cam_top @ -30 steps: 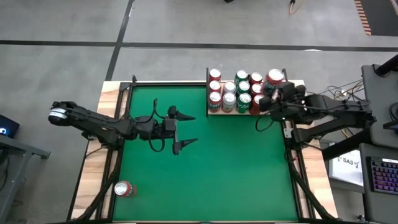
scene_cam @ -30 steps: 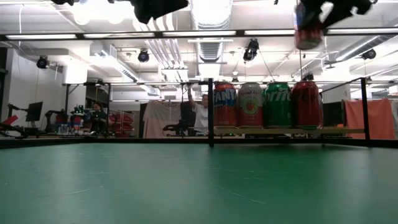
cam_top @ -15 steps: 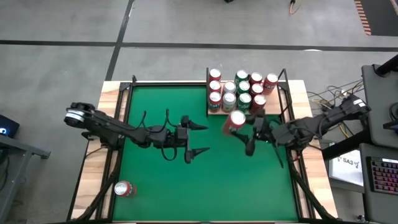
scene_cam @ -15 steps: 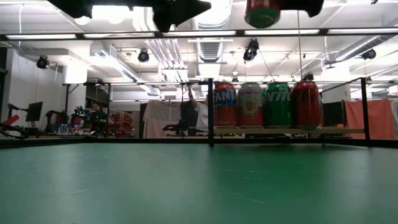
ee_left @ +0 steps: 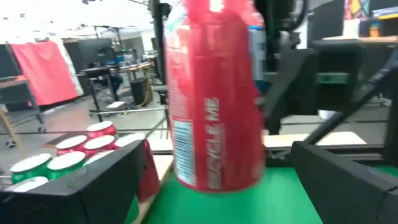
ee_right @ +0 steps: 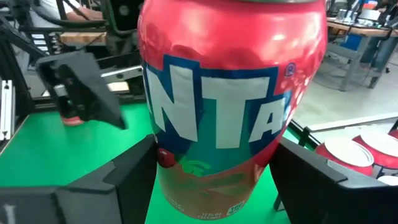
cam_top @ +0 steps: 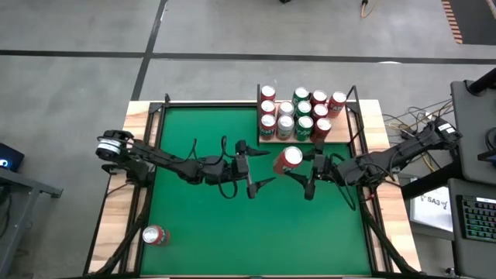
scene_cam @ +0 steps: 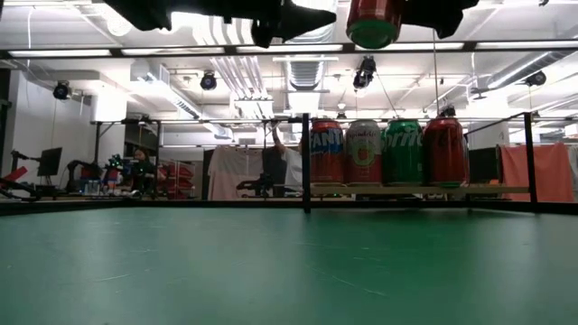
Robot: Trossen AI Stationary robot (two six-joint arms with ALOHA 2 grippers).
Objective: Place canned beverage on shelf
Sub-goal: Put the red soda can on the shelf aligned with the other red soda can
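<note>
Now the right gripper [cam_top: 298, 172] is clamped on a red Fanta can [cam_top: 287, 159], fingers [ee_right: 118, 186] on either side of the can body, can held upright in the air over the green table [cam_top: 201, 225], just in front of the shelf [cam_top: 267, 139]. A second ago that same can was up over the right end of the shelf; half a second ago it was already out over the table, and since then it has barely shifted toward the left arm. Right arm reaches in low from the right table edge, stretched toward the table centre.

Left gripper [cam_top: 256, 166] is wide open and empty, fingertips pointing at the can, just beside it, not touching. It has come across from left of centre over the last second. Left arm is extended nearly flat from the left table edge. In the left wrist view the can [ee_left: 214, 99] fills the gap between its fingers [ee_left: 93, 186].

Shelf sits at the far side of the table, right of centre, packed with upright red and green cans [cam_top: 298, 116]. One more red can [cam_top: 154, 235] stands upright near the front left corner of the table, well apart from both grippers.
</note>
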